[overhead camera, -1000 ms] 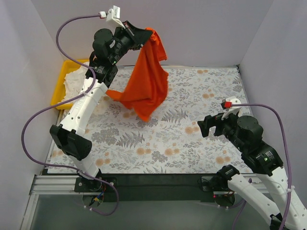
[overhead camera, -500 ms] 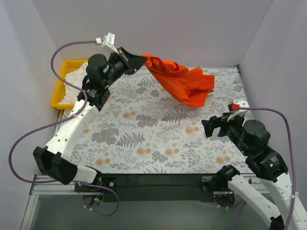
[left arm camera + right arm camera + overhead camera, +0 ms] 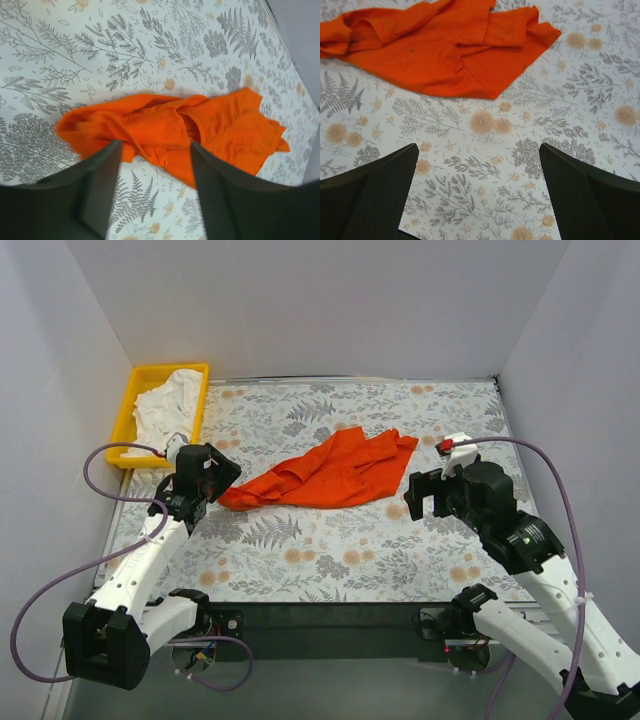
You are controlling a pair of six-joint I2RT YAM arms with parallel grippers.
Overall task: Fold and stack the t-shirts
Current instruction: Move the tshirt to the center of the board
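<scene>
The left pincer (image 3: pixel 155 162) is released: its two fingers (image 3: pixel 100 190) stand partly apart and nothing is caught between them. It hangs low over the desk (image 3: pixel 330 550) near the left edge, just beside the left tip of the orange shirt (image 3: pixel 330 472). From its wrist view the bunched end of that shirt shows in the gap beyond the fingertips; whether a fingertip brushes the fabric cannot be told.

The right pincer (image 3: pixel 478 150) is spread far wider, its fingers (image 3: pixel 375 190) at the two lower corners of its wrist view with only bare flowered desk between them. It holds nothing and touches nothing. It hovers toward the right edge, near the shirt's right end but apart from it.

There are two shirts. The orange one lies loose and crumpled on the desk, stretched in a slanting band across the middle, its left end nearer the front and its right end nearer the far edge, with folds and one sleeve turned over. The white shirt (image 3: pixel 170 405) sits bunched inside the one yellow tray (image 3: pixel 168 369), which stands at the far left corner, well apart from the orange shirt.
</scene>
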